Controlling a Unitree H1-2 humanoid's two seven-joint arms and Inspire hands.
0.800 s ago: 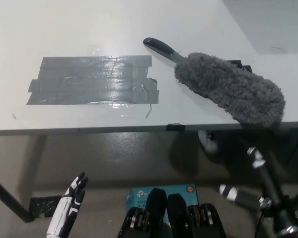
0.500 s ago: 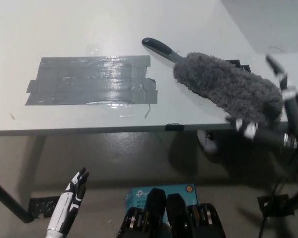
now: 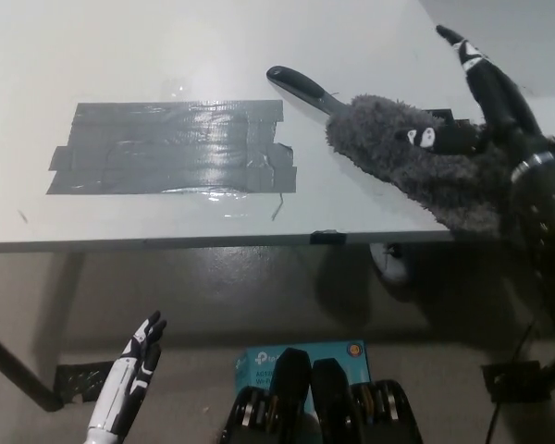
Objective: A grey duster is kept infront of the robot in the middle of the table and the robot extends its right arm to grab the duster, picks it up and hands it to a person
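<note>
At seven o'clock the white left hand (image 3: 129,384) hangs below the table (image 3: 120,55) with fingers loosely apart, grey tape patch (image 3: 171,148) at ten, while at three the black right hand (image 3: 486,116) lies spread over the grey duster (image 3: 416,157), seemingly not yet gripping.

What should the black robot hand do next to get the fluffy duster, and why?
Probably lower and close its fingers around the grey duster. The right robot hand is spread open above the fluffy head, not gripping yet, and the duster lies flat on the table. The white left robot hand rests low, below the table edge.
</note>
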